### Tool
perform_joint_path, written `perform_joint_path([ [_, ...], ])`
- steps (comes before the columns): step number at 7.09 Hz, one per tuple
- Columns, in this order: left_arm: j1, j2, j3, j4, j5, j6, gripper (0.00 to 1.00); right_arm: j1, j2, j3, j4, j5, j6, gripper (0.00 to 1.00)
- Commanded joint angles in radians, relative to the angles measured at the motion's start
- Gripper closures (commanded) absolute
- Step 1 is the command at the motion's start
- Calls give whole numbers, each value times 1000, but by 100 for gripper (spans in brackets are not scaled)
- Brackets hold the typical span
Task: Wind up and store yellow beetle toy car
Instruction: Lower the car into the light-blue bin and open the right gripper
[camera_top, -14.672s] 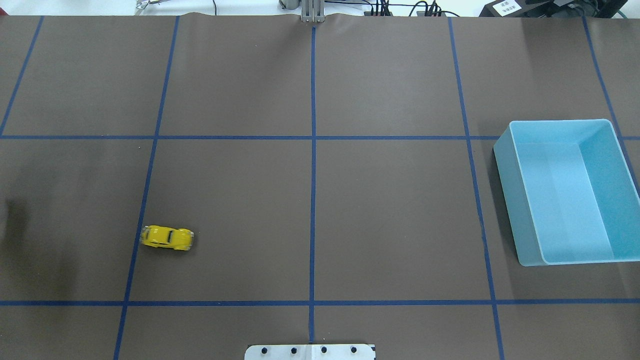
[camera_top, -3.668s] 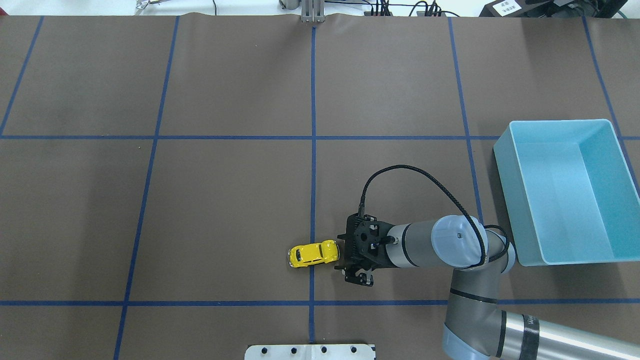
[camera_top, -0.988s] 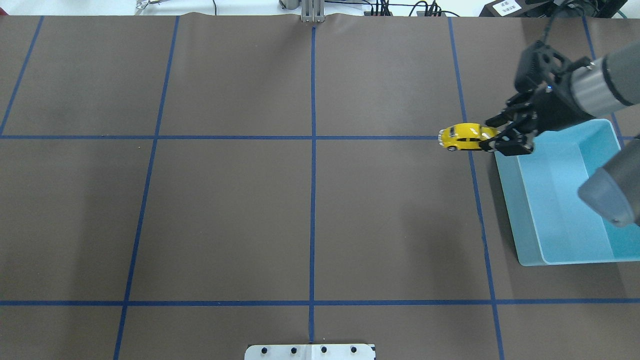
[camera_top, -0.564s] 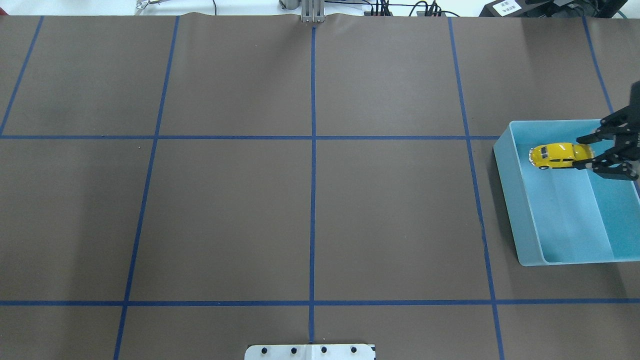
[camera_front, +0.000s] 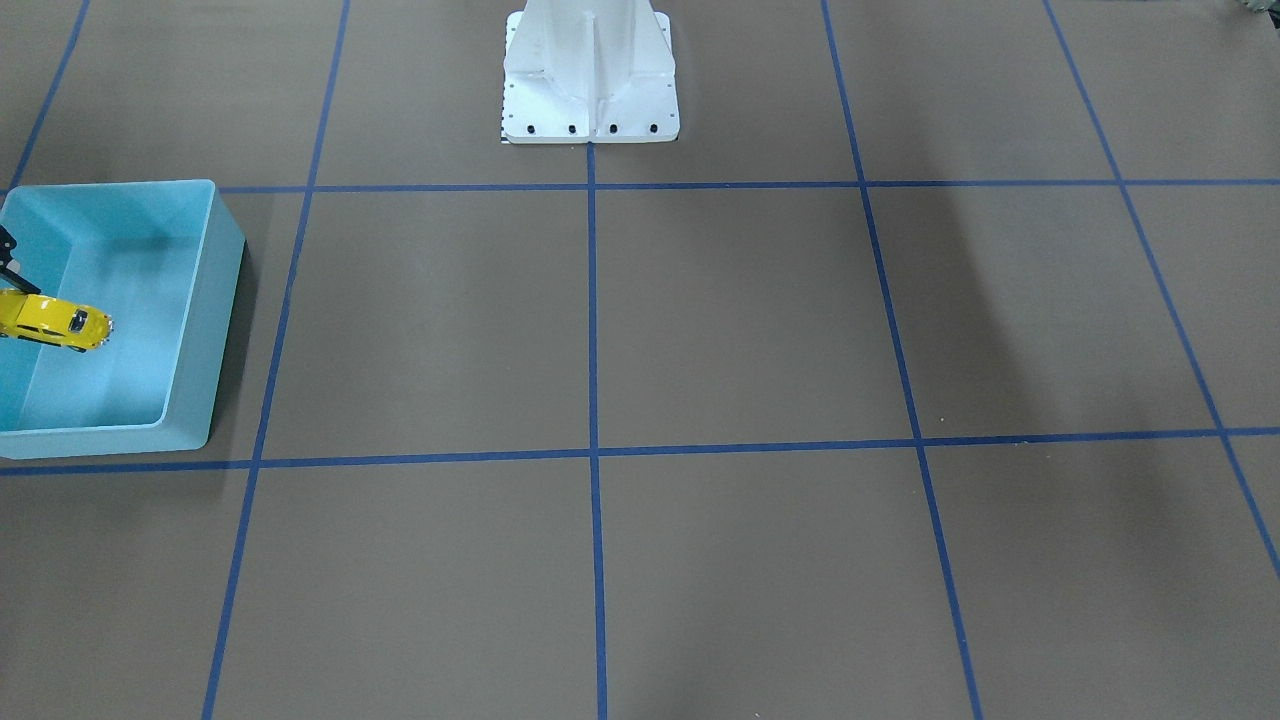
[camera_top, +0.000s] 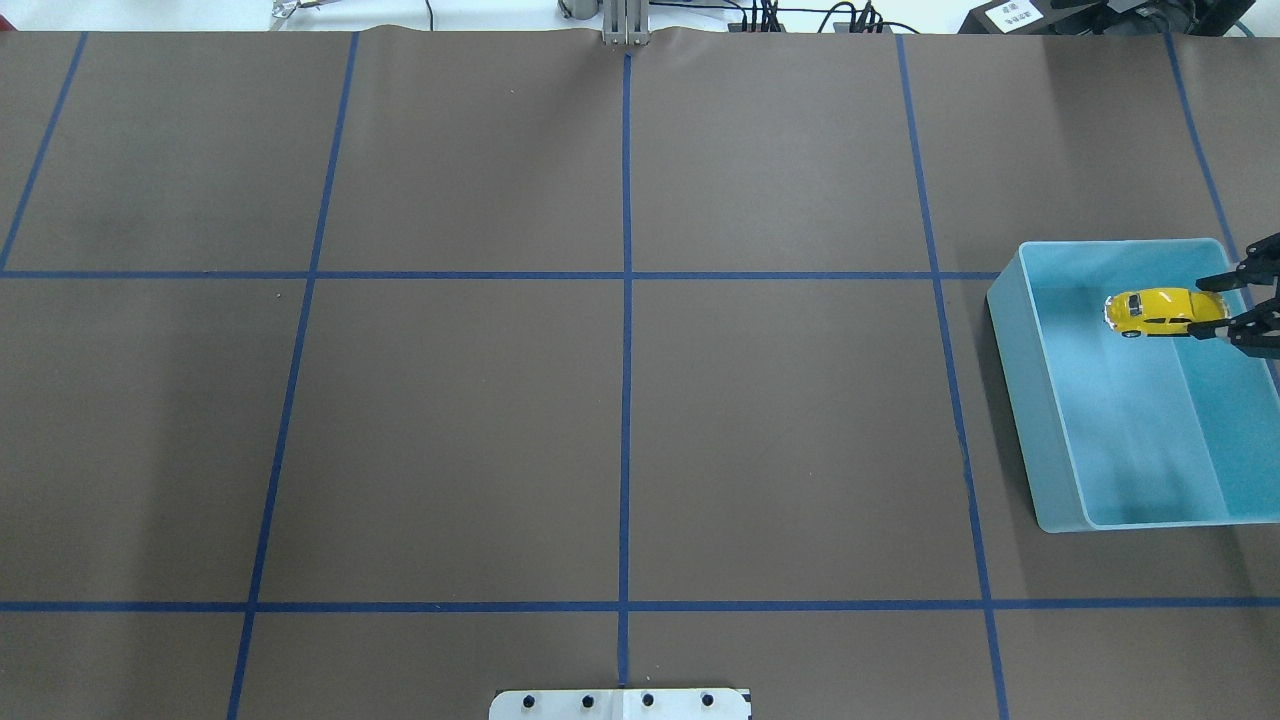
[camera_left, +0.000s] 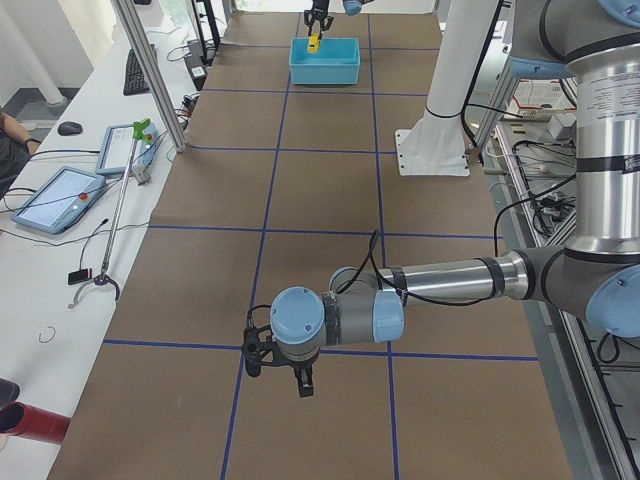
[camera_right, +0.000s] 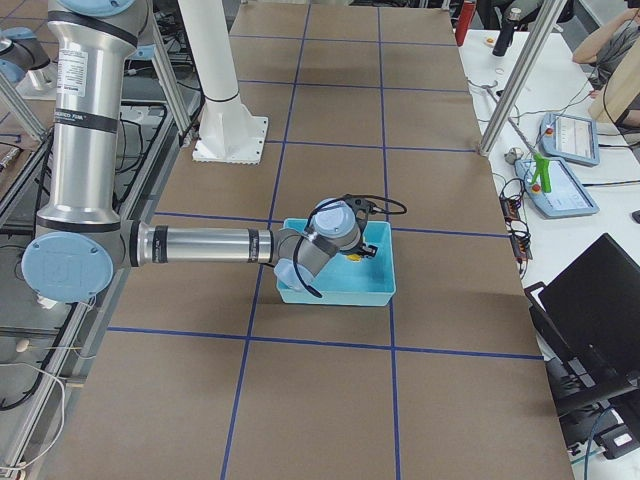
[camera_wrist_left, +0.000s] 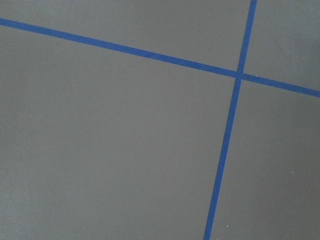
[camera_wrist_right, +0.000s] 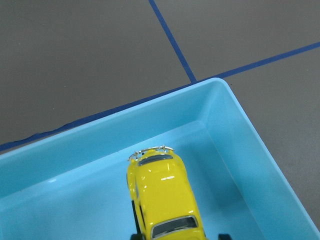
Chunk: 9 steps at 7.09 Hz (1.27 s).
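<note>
Front camera: the light blue bin (camera_front: 215, 320) stands near the table (camera_front: 700, 320) edge, the yellow beetle toy car (camera_front: 55, 322) within its walls. Overhead: the right gripper (camera_top: 1200, 310), reaching in from the side, clasps the car's rear. Left-side camera: the left gripper (camera_left: 280, 372) hangs high over the table, open and empty.

One car (camera_top: 1165, 312). One bin (camera_top: 1035, 440). Two arms: left arm (camera_left: 450, 282), right arm (camera_right: 200, 245). Two grippers: left gripper (camera_left: 278, 378), right gripper (camera_top: 1198, 310). One base (camera_front: 590, 90). Two tablets (camera_left: 55, 197). One table (camera_front: 750, 320).
</note>
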Motion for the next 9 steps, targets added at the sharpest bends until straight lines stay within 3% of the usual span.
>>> perform_joint_path([
  [1,-66,-18,32,0,1,-5,0,-1,46,-53,3,0,4,100],
  [2,-75,-7,31,0,-2,-6,0,-5,46,-58,3,0,40,84],
  [3,-94,-2,28,0,0,-5,0,-12,46,-62,5,0,129,3],
  [6,-94,-5,42,0,1,-5,0,-9,42,-30,-6,39,164,0],
  [7,-94,-5,42,0,1,-5,0,45,33,-27,-12,68,164,0],
  [8,-94,-5,48,0,1,-5,0,159,-6,-39,-79,75,164,0],
  [9,-94,-7,48,0,1,-5,0,250,24,-38,-275,69,164,0],
])
